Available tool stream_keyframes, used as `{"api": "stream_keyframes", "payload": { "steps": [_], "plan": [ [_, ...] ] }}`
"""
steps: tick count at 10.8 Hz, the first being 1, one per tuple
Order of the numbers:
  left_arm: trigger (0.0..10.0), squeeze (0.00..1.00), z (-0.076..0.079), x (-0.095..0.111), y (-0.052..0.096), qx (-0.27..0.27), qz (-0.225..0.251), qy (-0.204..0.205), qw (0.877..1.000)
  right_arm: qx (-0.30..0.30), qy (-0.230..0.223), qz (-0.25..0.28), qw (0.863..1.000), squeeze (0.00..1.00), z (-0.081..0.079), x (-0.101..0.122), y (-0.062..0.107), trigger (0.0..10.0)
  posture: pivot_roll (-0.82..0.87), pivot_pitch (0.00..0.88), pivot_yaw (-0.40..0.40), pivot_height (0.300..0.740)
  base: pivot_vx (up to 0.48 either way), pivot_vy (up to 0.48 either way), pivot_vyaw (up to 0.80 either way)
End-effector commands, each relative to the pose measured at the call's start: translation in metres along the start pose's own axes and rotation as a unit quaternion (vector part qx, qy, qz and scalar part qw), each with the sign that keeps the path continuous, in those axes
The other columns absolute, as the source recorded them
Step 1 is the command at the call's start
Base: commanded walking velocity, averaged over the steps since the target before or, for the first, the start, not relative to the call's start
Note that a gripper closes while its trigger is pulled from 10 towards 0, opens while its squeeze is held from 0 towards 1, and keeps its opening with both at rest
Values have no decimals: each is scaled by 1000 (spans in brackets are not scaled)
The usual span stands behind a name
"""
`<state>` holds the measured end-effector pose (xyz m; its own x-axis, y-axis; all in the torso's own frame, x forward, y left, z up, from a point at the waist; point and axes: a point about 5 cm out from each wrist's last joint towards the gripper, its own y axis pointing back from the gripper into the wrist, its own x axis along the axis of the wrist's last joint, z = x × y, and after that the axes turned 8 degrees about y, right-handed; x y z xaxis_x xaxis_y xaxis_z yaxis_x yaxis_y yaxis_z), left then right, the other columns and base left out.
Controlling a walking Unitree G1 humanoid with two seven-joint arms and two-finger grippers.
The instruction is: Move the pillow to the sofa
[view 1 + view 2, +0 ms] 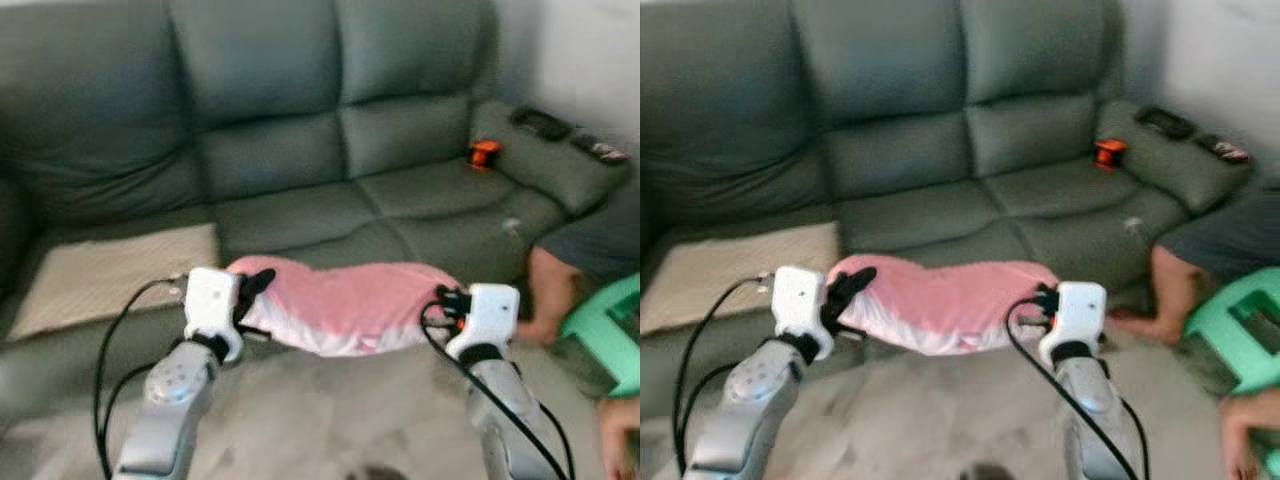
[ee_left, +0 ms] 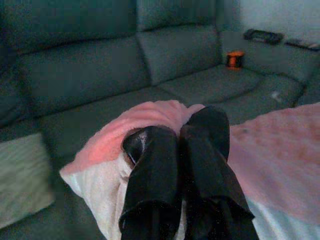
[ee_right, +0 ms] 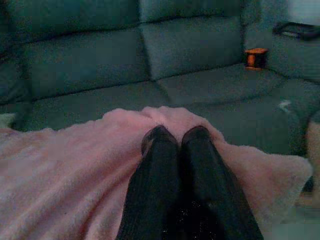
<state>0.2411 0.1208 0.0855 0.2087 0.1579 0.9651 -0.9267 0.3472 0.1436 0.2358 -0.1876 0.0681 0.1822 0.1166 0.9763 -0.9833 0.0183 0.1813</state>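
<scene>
Head views: a dark green sofa (image 1: pixel 300 190) with 3 seat cushions faces you, over a pale floor (image 1: pixel 330 420). A beige mat (image 1: pixel 110 275) lies on the sofa's left seat. A small orange object (image 1: pixel 484 153) sits by the right armrest, with 2 dark remotes (image 1: pixel 540 123) on top of that armrest. At the right edge you have a person's bare leg reaching to the floor and a green plastic stool (image 1: pixel 610 330).

The pink pillow (image 1: pixel 345 305) hangs between your 2 arms, in front of the sofa's front edge and above the floor, its white underside showing. Whether it touches the seat front, you cannot tell. Your left end effector (image 1: pixel 252 290) grips its left end; your right end effector (image 1: pixel 445 300) is at its right end.

Left wrist view: both black fingers (image 2: pixel 155 170) lie pressed together, pinching a fold of pink and white fabric.

Right wrist view: dim picture. The 2 fingers (image 3: pixel 200 165) are drawn narrow, side by side, clamped on the pink fleece, with the sofa seats beyond.
</scene>
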Motion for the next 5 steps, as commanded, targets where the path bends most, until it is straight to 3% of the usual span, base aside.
{"api": "stream_keyframes", "payload": {
  "steps": [1, 4, 5],
  "plan": [
    [10000, 0, 2, 8, -1, -8, 15, -10, 1000, 2, -1, 16, 1000, 0, -1, 8, -3, 10000, -27, 0, -21, 740, 424, 0, 0],
    [10000, 0, 0, 5, -1, -3, 12, -13, 1000, 1, 1, 15, 1000, 0, -1, 7, -3, 10000, -27, 0, -22, 740, 415, 0, 0],
    [10000, 0, 0, 5, -1, 13, 16, -8, 1000, 2, 1, 14, 1000, 0, 0, 7, -3, 10000, -27, 0, -22, 740, 0, 0, 0]
  ]
}}
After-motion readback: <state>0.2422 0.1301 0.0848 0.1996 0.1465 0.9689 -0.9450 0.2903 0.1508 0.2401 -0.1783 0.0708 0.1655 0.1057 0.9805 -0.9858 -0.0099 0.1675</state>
